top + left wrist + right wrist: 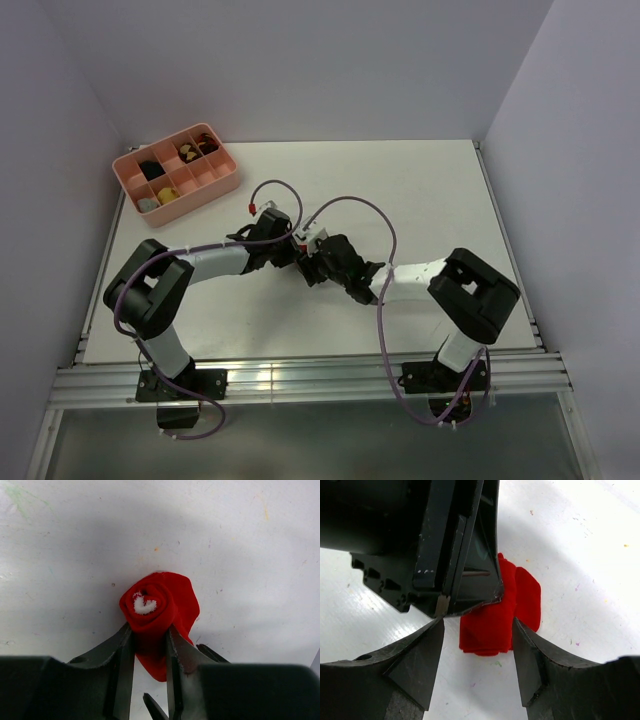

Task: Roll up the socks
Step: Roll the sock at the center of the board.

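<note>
White desk [400, 180], pale walls round it. Socks [152, 607] at desk centre, between both arms, wound into tight red roll, white mark at core. Our left fingers [125, 655] pinch roll beside its core. Our right fingers [420, 650] stand open, straddling roll, gripping nothing. We judge rolling near done. Next: tuck tail, stop roll springing loose.

The top view looks down from above and behind the left arm [200, 265] and right arm [425, 280], taking in the whole bench [420, 180] from afar. Each wrist view sits close over the bench, looking out past its own jaws. Both wrist views share the socks [172, 600], seen from facing directions
</note>
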Available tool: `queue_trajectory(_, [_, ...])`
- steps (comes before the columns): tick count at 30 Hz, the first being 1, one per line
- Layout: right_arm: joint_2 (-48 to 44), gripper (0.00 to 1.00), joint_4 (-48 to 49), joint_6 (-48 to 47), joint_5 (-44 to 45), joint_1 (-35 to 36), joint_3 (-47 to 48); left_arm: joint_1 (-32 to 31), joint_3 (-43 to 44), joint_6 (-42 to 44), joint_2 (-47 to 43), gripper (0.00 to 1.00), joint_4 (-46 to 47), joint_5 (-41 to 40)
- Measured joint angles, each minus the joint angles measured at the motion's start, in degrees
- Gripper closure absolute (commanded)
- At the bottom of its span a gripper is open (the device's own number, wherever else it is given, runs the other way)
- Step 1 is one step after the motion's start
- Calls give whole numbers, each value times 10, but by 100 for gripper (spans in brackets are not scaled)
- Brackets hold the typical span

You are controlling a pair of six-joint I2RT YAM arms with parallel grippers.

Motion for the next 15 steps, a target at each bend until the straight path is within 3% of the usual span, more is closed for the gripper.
queue_trajectory(6, [28, 42, -1, -6, 12, 5, 5, 1, 0, 0, 0, 95, -1, 5])
queue_trajectory(9, [37, 51, -2, -10, 22, 9, 6, 1, 0, 0, 2, 95, 0, 9])
queue_trajectory(15, [49, 84, -8, -15, 43, 15, 20, 5, 5, 0, 6, 93, -2, 14])
